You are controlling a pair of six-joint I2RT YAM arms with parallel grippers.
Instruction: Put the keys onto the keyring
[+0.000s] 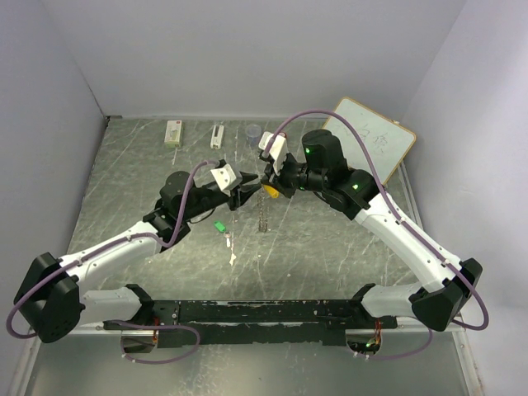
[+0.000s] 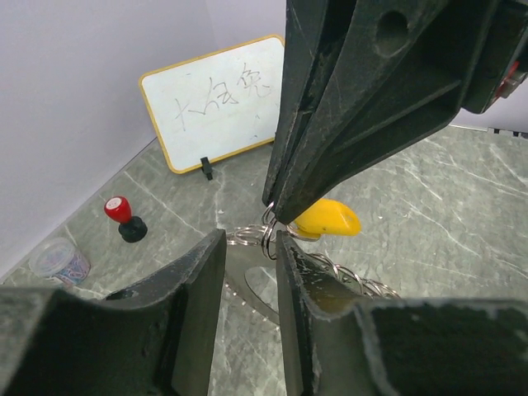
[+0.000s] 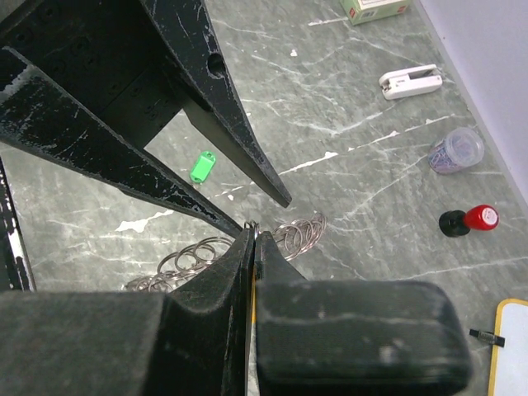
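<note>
My right gripper (image 1: pixel 266 178) is shut on the yellow-headed key (image 2: pixel 328 219), held above the table; a yellow sliver shows between its closed jaws (image 3: pixel 253 235). A small silver ring (image 2: pixel 268 235) hangs at its tips. The keyring (image 3: pixel 190 254), a chain of linked silver rings, hangs from there, clear of the table (image 1: pixel 264 216). My left gripper (image 1: pixel 246 179) faces the right one tip to tip. Its jaws stand a narrow gap apart (image 2: pixel 250 239) with the small ring at their tips and nothing clamped. The green-headed key (image 1: pixel 220 226) lies on the table, also in the right wrist view (image 3: pixel 201 165).
A whiteboard (image 1: pixel 371 140) leans at the back right. A red-capped black stamp (image 3: pixel 469 220) and a small clear cup of clips (image 3: pixel 456 150) stand behind the grippers. A white stapler (image 1: pixel 216 134) and a small box (image 1: pixel 173 132) lie along the back edge.
</note>
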